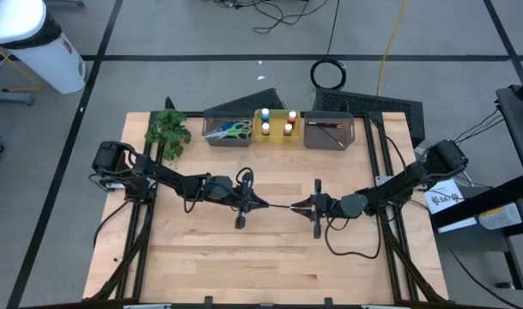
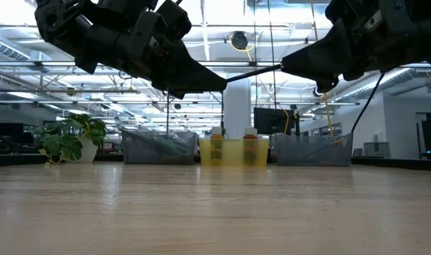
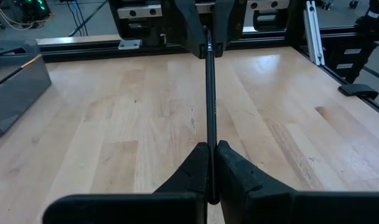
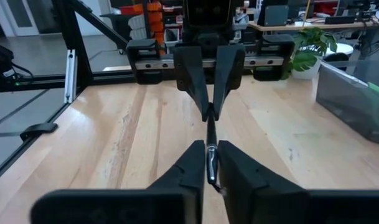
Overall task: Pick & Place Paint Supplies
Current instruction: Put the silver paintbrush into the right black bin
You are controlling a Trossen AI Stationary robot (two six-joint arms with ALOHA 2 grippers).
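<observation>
Pale wood planks of the table (image 1: 244, 257) fill the lower half of the high view, bare from the near edge up to the two arms that meet at mid-frame. A thin dark brush (image 1: 280, 206) is held level above the table between them, clear of the wood, as the low view shows near its top centre (image 2: 254, 71). The left gripper (image 1: 263, 204) comes in from the left of the high view, its fingers (image 3: 236, 168) pressed together and pinching one end of the brush (image 3: 210, 93). The right gripper (image 1: 297, 206) comes in from the right; its fingers (image 4: 195, 162) are drawn in close on either side of the other end of the brush (image 4: 211, 163), but only the left arm has hold of it yet.

Farther back, along the upper edge of the table in the high view, stands a row of bins. The grey bin (image 1: 207, 137) at centre-left holds scissors (image 1: 231, 130) with yellow-green and blue handles. Beside it the yellow bin (image 1: 276, 138) holds four white-capped paint bottles (image 1: 290, 118). To its right another grey bin (image 1: 307, 141) holds a dark stick-like brush (image 1: 328, 126). A leafy plant (image 1: 168, 131) sits at the upper left of the table.
</observation>
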